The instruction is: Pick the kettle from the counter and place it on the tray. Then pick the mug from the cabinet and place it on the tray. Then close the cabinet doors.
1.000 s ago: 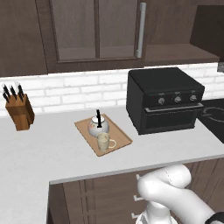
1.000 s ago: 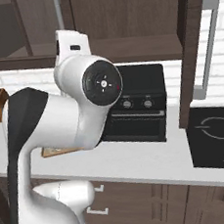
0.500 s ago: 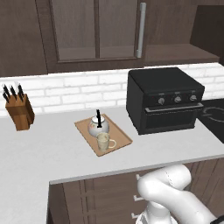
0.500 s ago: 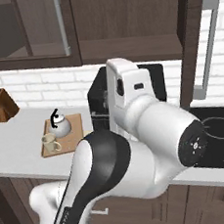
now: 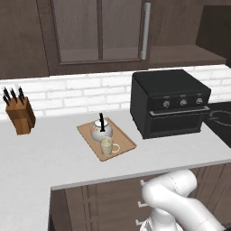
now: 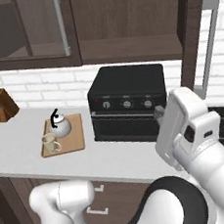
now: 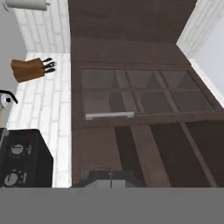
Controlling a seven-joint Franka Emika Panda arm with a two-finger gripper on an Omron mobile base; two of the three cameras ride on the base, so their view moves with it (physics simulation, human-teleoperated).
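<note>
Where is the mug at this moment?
The mug stands on the tray, at its near end, just in front of the kettle, left of the black oven.

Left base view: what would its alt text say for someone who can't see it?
A white kettle and a cream mug sit together on a wooden tray on a pale kitchen counter. A black oven stands to the right, a knife block to the left, and a dark cabinet with a closed glass door and an open right part hangs above.

We count one kettle, one mug and one tray on the single counter. We see one knife block, one black oven with three knobs, and one cabinet with one glass door and one visible bar handle.
</note>
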